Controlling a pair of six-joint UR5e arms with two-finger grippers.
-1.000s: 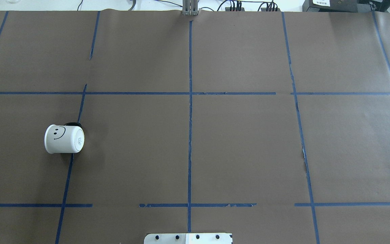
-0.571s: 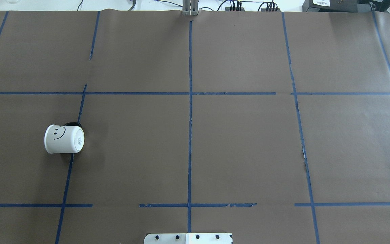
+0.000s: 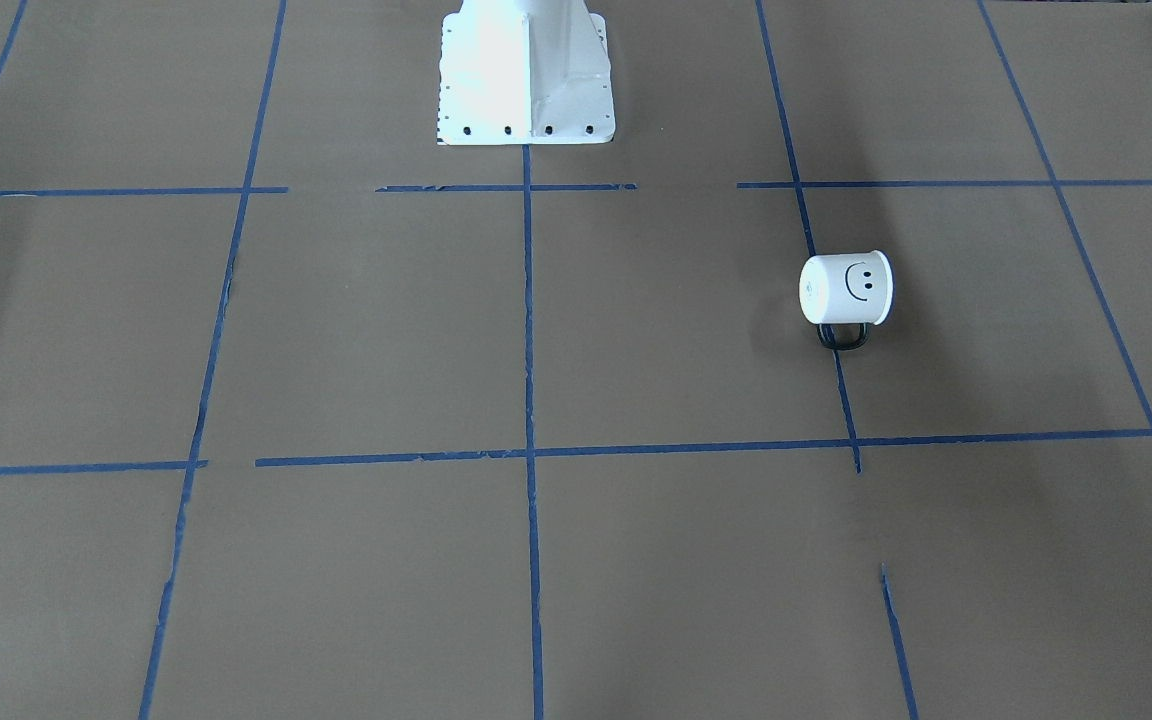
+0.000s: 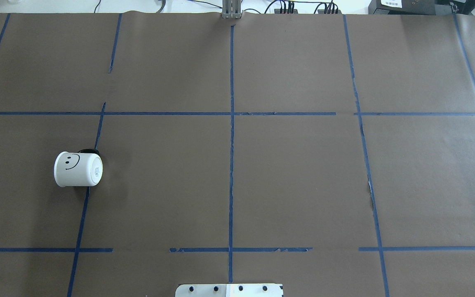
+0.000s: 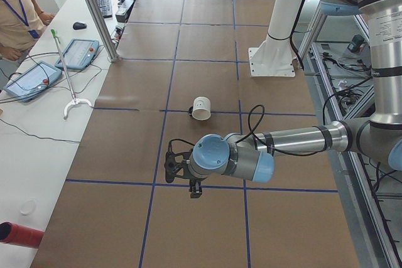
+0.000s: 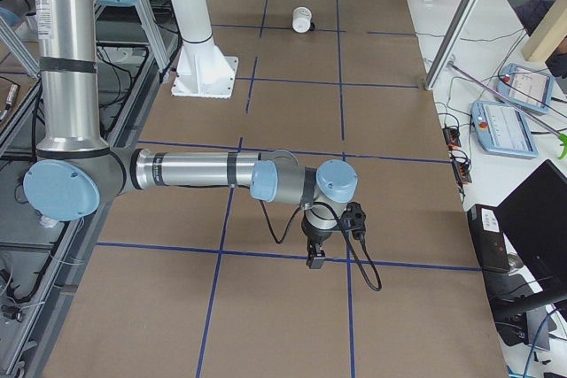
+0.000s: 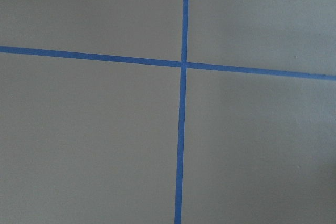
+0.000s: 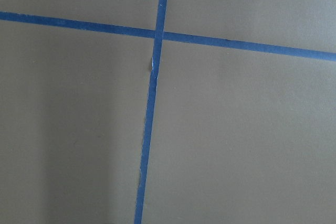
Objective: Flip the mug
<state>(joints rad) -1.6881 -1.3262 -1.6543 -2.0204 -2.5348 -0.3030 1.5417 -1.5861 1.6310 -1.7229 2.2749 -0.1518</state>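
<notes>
Overhead exterior: white smiley mug [image 4: 78, 169] lies sideways; cannot tell if left tool [image 5: 195, 192] or right tool [image 6: 314, 260] is spread.

My long table covered in brown paper [image 4: 303, 177], gridded with blue tape lines [image 4: 231, 165], runs beside a white bench [image 5: 25, 161] carrying grey screen tablets [image 5: 32, 80].

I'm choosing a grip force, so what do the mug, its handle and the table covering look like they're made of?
Mug: smooth, even white with a printed face; probably glazed ceramic or enamel, but I can't tell which. Handle: thin dark loop, possibly wire or coated metal; unsure. Table covering: matte brown paper, with small tears along one line. The blue lines look like tape.
</notes>
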